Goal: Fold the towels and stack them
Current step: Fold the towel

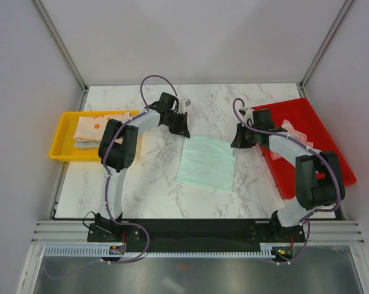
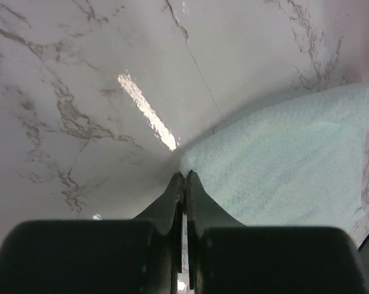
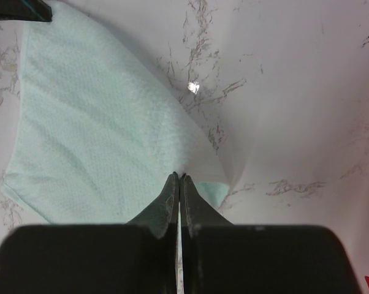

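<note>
A mint green cloth towel (image 1: 206, 162) lies spread flat in the middle of the white marble worktop (image 1: 148, 177), between a yellow plastic tray (image 1: 59, 138) at the left of the overhead frame and a red plastic tray (image 1: 307, 110) at the right. The left tool (image 1: 184, 130) is closed on the towel's upper left corner. In its wrist view the tips (image 2: 184, 177) meet right at the cloth's point. The right tool (image 1: 236, 142) is pinched shut on the upper right corner, where the fabric rises into its tips (image 3: 180, 179).

The left grip looks shallow, so the corner could slip out on lifting. If the two arms lift or travel unevenly, the fold would likely land skewed or wrinkled. Dragging low could bunch the cloth.
</note>
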Robot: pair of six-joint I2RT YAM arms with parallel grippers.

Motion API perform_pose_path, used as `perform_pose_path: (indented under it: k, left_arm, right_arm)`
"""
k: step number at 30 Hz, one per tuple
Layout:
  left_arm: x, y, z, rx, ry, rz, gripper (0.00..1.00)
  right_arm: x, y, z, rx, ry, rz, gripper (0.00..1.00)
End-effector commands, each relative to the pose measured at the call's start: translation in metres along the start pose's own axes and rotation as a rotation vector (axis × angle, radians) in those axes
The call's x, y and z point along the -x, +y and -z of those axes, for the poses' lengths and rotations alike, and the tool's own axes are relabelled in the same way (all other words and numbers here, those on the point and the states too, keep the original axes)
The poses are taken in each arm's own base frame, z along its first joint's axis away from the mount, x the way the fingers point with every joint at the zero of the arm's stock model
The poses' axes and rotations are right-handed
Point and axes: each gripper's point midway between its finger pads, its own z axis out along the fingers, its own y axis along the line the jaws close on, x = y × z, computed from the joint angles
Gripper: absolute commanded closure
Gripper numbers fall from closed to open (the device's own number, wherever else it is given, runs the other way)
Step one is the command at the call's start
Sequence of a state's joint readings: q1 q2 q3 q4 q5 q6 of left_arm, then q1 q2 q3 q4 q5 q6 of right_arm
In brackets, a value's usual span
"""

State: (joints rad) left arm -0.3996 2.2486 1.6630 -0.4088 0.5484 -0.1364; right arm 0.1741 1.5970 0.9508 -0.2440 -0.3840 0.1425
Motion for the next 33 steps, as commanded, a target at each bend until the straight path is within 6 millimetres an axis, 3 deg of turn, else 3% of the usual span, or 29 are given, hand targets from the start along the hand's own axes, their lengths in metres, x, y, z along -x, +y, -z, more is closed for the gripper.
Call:
perform_pose_path:
  k: [1, 6, 15, 21, 28, 33]
  left_arm:
    - [0.031, -0.016, 0.036, 0.034, -0.1, -0.077, 0.98]
    - [0.036, -0.022, 0.06, 0.075, -0.14, -0.11, 0.98]
    - [0.016, -0.031, 0.066, 0.041, -0.121, -0.08, 0.98]
    - [0.009, -0.043, 0.081, 0.02, -0.156, -0.09, 0.98]
    - [-0.006, -0.054, 0.097, 0.022, -0.167, -0.099, 0.98]
    - [-0.028, -0.064, 0.102, 0.034, -0.156, -0.093, 0.98]
  right_arm:
    - [0.018, 0.0, 0.004, -0.019, -0.058, 0.026, 1.0]
    - [0.024, 0.002, 0.022, -0.065, -0.131, 0.044, 1.0]
    - [0.021, 0.02, 0.038, -0.073, -0.19, 0.061, 1.0]
    - [0.016, 0.029, 0.052, -0.079, -0.243, 0.076, 1.0]
    - [-0.011, 0.043, 0.055, -0.049, -0.214, 0.014, 1.0]
    - [-0.038, 0.05, 0.054, -0.024, -0.163, -0.049, 1.0]
